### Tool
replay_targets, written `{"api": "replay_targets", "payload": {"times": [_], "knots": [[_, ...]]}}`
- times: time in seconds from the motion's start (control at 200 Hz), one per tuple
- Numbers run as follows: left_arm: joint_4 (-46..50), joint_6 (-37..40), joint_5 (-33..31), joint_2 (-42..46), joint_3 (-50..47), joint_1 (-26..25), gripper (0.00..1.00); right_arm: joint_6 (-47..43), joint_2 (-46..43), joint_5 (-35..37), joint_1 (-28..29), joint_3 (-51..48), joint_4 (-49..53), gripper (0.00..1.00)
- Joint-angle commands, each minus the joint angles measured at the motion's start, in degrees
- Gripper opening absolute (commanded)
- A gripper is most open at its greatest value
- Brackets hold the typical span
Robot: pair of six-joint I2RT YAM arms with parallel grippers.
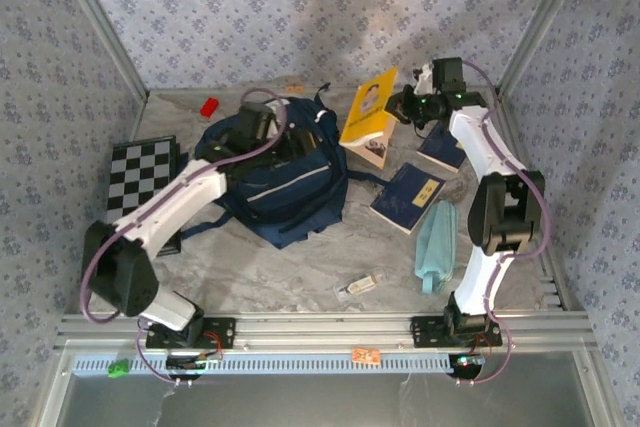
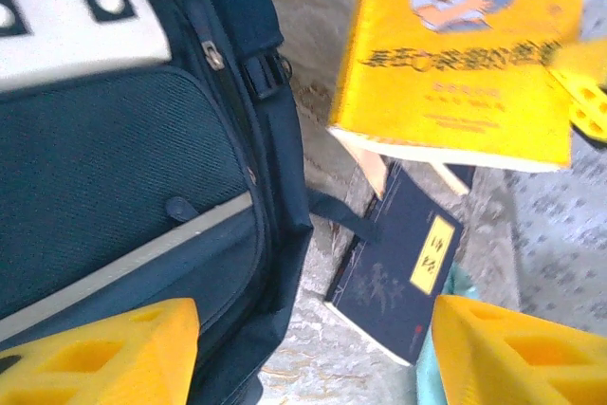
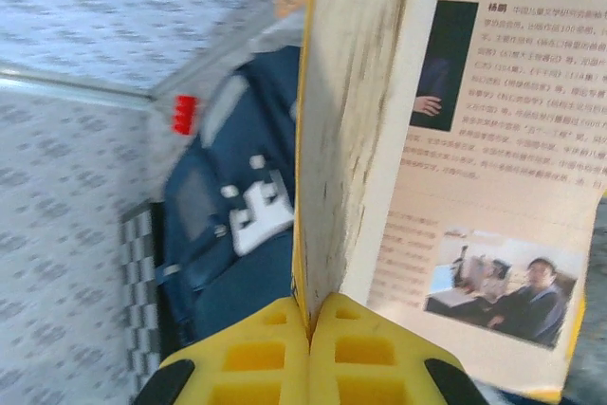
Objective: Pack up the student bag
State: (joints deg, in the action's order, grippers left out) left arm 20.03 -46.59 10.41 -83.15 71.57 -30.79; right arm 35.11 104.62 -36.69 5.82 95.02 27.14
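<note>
A: Where's the student bag (image 1: 285, 192)?
B: Left of the table's (image 1: 290, 267) middle, toward the far edge. Long axis runs far-to-near, front pockets up.
A: And the left gripper (image 2: 313, 329)?
B: Over the bag's far end, by its right flank. Its fingers (image 2: 104, 348) stand apart with nothing between them. Can't tell if it touches fabric.
A: Main opening?
B: Under the left arm. Can't tell if it's unzipped.
A: Further right?
B: The yellow book (image 1: 368, 117) is just right of the bag, tilted up off the table, long axis roughly along the bag's. The right gripper (image 3: 309, 324) is clamped on its edge, pads nearly together. Thin bite, probably cover only.
A: Next move?
B: My read: the bag lies left of the right gripper, so the book travels leftward. The left gripper is nearer the bag and could spread the mouth. Risk: the book swings on that thin grip.
</note>
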Motion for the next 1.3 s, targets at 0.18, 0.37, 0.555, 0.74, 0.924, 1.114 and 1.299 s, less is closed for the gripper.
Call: {"api": "replay_targets", "payload": {"times": [0.18,0.37,0.555,0.74,0.924,1.114,1.299], "knots": [[-3.7,-3.7,10.5,10.6,-10.2,9.5,0.76,7.9,-10.9,-9.2,8.6,-7.9,-8.8,0.00],[-7.6,-5.5,13.1,16.4,-17.0,13.7,0.78,10.2,-10.7,-7.8,16.9,-16.6,-13.9,0.00],[-6.0,-6.9,13.1,16.6,-20.8,13.8,0.74,8.1,-6.5,-6.0,22.5,-22.5,-14.4,0.00],[-5.8,-8.5,11.6,14.0,-24.3,12.0,0.68,5.4,-2.7,-3.7,26.5,-24.2,-13.1,0.11],[-3.8,-7.1,8.7,10.6,-25.1,9.2,0.57,5.0,-4.9,1.2,26.4,-26.1,-8.9,0.47],[-0.9,-6.3,6.0,8.6,-26.7,9.2,0.44,7.2,-4.4,1.2,27.0,-27.7,-7.7,0.63],[-3.5,-8.2,5.1,10.5,-31.3,9.3,0.42,10.3,-2.1,-0.7,30.7,-27.3,-11.6,0.67]]}}
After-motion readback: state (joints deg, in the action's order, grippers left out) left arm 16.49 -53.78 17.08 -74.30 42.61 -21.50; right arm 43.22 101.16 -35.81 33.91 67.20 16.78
